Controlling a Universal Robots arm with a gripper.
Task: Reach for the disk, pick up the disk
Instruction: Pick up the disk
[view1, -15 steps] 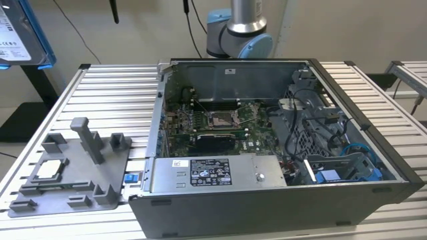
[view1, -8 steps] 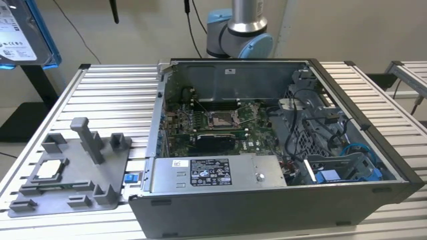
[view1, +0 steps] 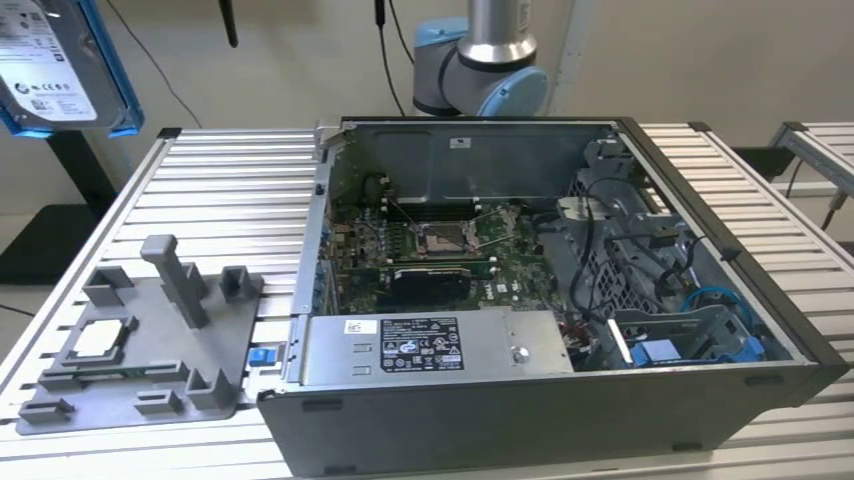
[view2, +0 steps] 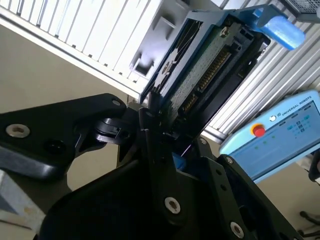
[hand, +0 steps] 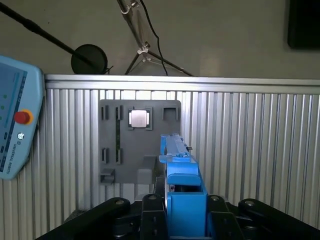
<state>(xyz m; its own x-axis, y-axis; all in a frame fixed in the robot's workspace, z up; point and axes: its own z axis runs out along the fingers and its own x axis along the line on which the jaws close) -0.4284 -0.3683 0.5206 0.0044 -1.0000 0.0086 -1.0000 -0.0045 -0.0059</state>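
I am gripping the disk (hand: 176, 155) in my clenched pincer (hand: 182, 215); it is sitting between my jaws, its long axis running straight out from them, hanging well above the desk (hand: 250, 150).

- The exterior view looks down at a slant across the ribbed tabletop (view1: 214, 170). The open computer case (view1: 534, 420) is nearest to it and the arm (view1: 474, 70) stands at the far edge.
- The first wrist view sits just behind the end effector (hand: 185, 210). It faces down from well above onto the grey fixture tray (hand: 115, 150).
- The second wrist view peers closely along the end effector (view2: 172, 132) at the disk (view2: 200, 75).
- Both wrist views share the disk, the tabletop and the teach pendant (hand: 15, 125). The exterior view also takes in the fixture tray (view1: 147, 340).
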